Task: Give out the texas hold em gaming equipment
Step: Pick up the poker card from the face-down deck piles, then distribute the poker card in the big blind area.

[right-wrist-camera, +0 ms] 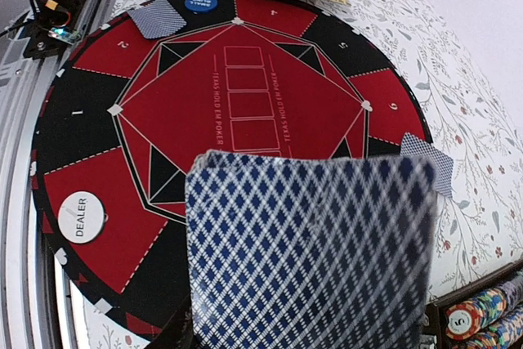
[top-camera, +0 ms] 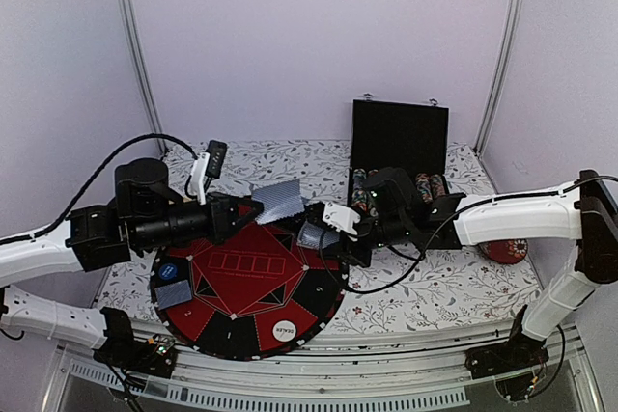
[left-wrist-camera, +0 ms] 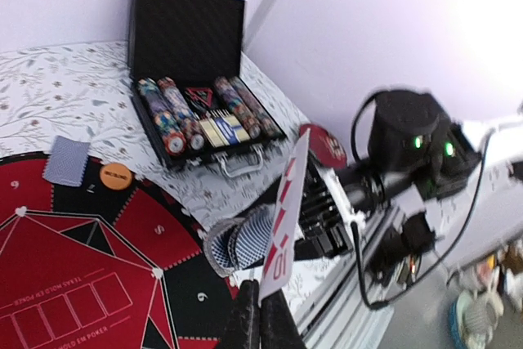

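Left end effector point(left-wrist-camera: 261, 320) pinches one card point(left-wrist-camera: 282, 218) by its edge; right end effector point(top-camera: 325, 230) grips the deck point(right-wrist-camera: 310, 251) at the mat's point(top-camera: 241, 277) 2 o'clock. Pull the card fully clear before carrying.

Matt, felt-like red and black poker mat point(top-camera: 246, 272), glossy card deck point(right-wrist-camera: 310, 251) with printed diamond backs, smooth glossy playing card point(left-wrist-camera: 284, 218), white smooth plastic DEALER disc point(right-wrist-camera: 84, 217), floral printed cloth over the counter point(top-camera: 435, 287), black textured chip case point(left-wrist-camera: 186, 30) with shiny metal handle, glossy striped chips point(left-wrist-camera: 172, 128)

Left arm point(top-camera: 154, 224): reaching inward; left gripper point(top-camera: 257, 211) pinched tight on one card point(left-wrist-camera: 282, 218).
Right arm point(top-camera: 502, 214): reaching inward; right gripper point(top-camera: 324, 234) clamping a card stack point(right-wrist-camera: 310, 251).
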